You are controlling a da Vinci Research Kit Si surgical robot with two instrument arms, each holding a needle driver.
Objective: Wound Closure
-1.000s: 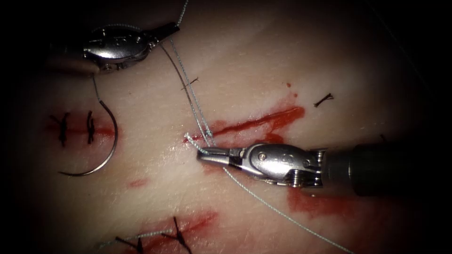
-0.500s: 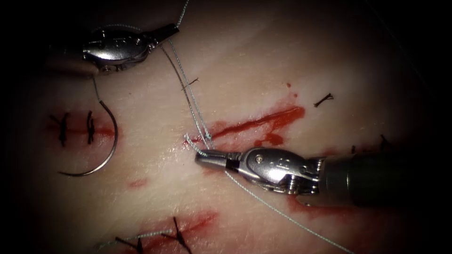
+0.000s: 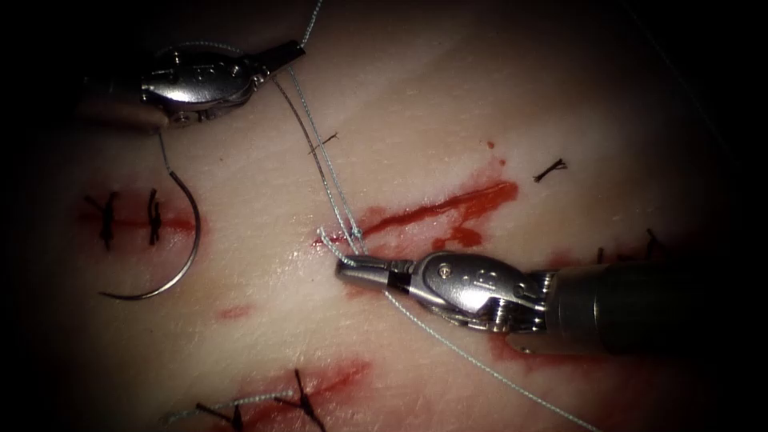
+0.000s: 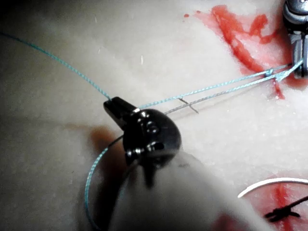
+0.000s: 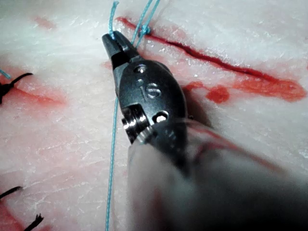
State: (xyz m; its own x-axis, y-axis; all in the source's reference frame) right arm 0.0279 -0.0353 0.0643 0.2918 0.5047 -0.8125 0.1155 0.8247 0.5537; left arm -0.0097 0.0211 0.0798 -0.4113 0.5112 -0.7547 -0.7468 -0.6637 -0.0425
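The cut [image 3: 436, 206] runs as a red line across the tissue [image 3: 448, 104]. My right tool [image 3: 346, 268] lies at the cut's left end, jaws shut on the pale blue thread [image 3: 328, 172] beside a small knot [image 3: 352, 240]; the right wrist view shows its jaws [image 5: 111, 43] pinching that thread [image 5: 112, 19]. Two strands rise from the knot to my left tool [image 3: 286, 54], which is shut on only one of them, as the left wrist view [image 4: 115, 107] confirms. The curved needle [image 3: 190, 240] lies free on the tissue, left of the cut, held by neither tool.
Dark older stitches [image 3: 128, 218] cross a closed cut under the needle, and more [image 3: 300, 396] sit near the lower edge. A short cut thread end [image 3: 550, 168] lies right of the cut. Red fluid [image 3: 528, 352] pools beneath the right shaft. A long strand [image 3: 480, 368] trails to the lower right.
The right tool's jaws, already shut a second ago, are still closed on the thread by the knot, and its wrist has settled a little lower. The left tool and the needle have not moved.
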